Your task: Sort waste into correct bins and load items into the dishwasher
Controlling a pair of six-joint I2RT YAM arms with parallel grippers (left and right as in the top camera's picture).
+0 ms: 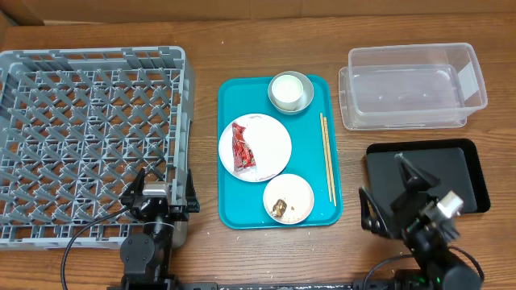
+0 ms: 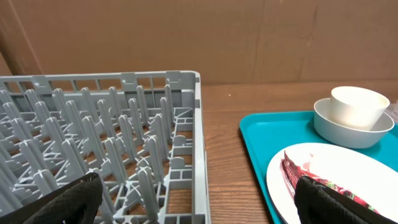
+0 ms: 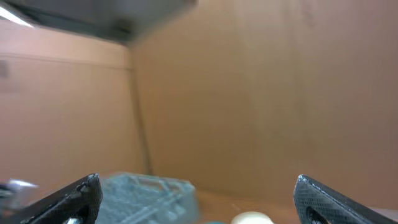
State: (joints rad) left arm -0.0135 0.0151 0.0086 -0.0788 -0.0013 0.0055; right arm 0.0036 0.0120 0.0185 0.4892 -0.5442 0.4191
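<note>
The grey dish rack (image 1: 89, 137) stands at the left. On the teal tray (image 1: 234, 209) a white plate (image 1: 270, 145) holds the red wrapper (image 1: 243, 148). A bowl (image 1: 305, 100) holds the white cup (image 1: 289, 89). A smaller plate (image 1: 297, 192) holds a brown lump (image 1: 280, 208). The chopsticks (image 1: 326, 157) lie along the tray's right side. My left gripper (image 1: 164, 187) is open and empty over the rack's near right corner. My right gripper (image 1: 389, 193) is open and empty over the black tray (image 1: 451, 173). The clear tub (image 1: 415, 84) is at the far right. No tissue or rice shows.
The left wrist view shows the rack (image 2: 112, 137), the plate (image 2: 280, 180), the wrapper (image 2: 311, 169), the bowl (image 2: 348, 129) and the cup (image 2: 357, 106). The right wrist view is blurred, with the rack (image 3: 146, 193) low in it. A cardboard wall stands behind the table.
</note>
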